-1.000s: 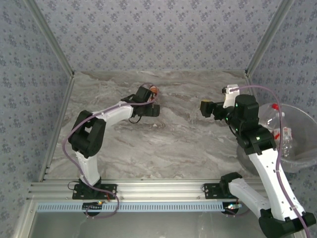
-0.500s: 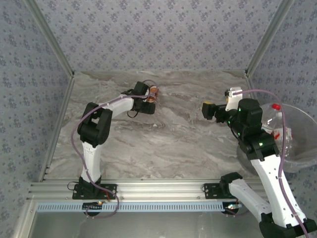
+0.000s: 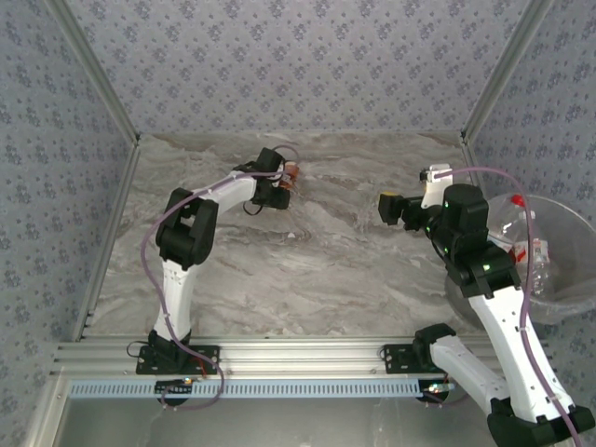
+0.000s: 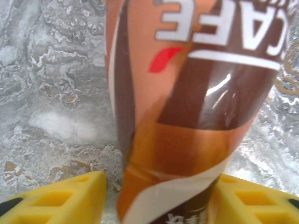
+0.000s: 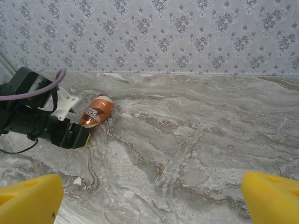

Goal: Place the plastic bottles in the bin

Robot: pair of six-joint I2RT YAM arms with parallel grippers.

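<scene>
Marble-pattern table [image 3: 354, 270], wallpapered walls on three sides, and just one loose item out on it: the brown-labelled bottle [image 4: 187, 107], lying flat. It sits right between the fingers of the left gripper [image 3: 282, 189]. Its long axis runs straight ahead of them, away from the wrist, so they straddle the body side-on near one end. In the left wrist view one yellow finger [image 4: 56, 196] shows a sliver of table between it and the label, while the other one sits against the bottle or behind it. The jaws are narrow around the bottle, but we can't tell whether the clamp has seated. The right gripper [image 5: 149, 200] is spread wide and empty. The bottle lies ahead and to the left of its fingers, well apart, so the left arm is clearly the nearer one. The bin [image 3: 573, 298] is far off to the side of the left fingers, past the right arm, with clear red-labelled bottles [image 3: 533, 253] already inside it. We judge the right gripper and forearm sit in the straight line from bottle to bin, so the carry has to go over them or around them. Nothing else lies near the fingers, and the back wall is close beyond the bottle's far end.
</scene>
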